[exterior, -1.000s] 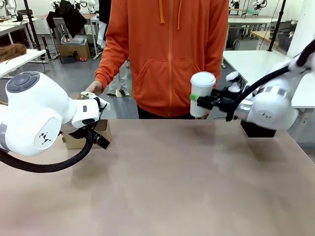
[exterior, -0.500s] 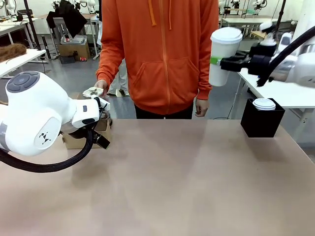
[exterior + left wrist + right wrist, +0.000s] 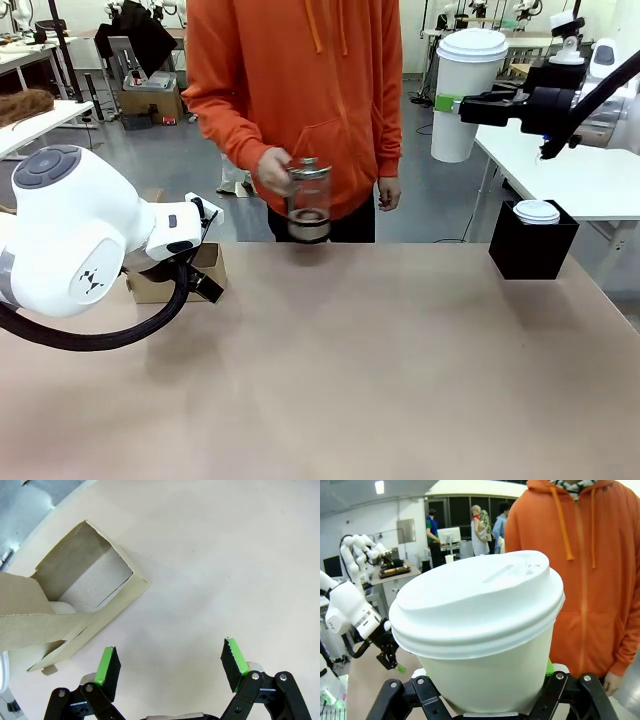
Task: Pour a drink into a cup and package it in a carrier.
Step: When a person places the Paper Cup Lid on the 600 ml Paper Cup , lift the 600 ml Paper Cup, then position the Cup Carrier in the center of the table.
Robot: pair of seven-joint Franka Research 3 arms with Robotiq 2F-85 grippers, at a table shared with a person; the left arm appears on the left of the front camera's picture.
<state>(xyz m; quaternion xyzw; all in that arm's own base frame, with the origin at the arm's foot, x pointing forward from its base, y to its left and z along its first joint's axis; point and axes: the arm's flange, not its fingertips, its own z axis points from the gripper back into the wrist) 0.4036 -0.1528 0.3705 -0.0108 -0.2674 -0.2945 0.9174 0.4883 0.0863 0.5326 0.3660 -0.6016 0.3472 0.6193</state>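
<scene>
**High over the table's right side, the cup in a firm grip**

Up there the lidded white cup (image 3: pixel 462 95) is clamped upright in the right gripper (image 3: pixel 452 103). Across the table a person's hand (image 3: pixel 270 170) holds the glass pitcher (image 3: pixel 308 200), with the dark drink (image 3: pixel 310 217) low inside it. At the left edge lies the carrier (image 3: pixel 85 580). The left gripper (image 3: pixel 170 665) hovers beside it, jaws wide apart and holding nothing. A black box (image 3: pixel 530 250) sits at the right.

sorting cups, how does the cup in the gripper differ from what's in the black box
The held cup hangs in the air, clamped by the right gripper; a stack of white lids sits in the black box. The held cup shows its full side, the stack just its top. The held cup has a white lid too.
</scene>
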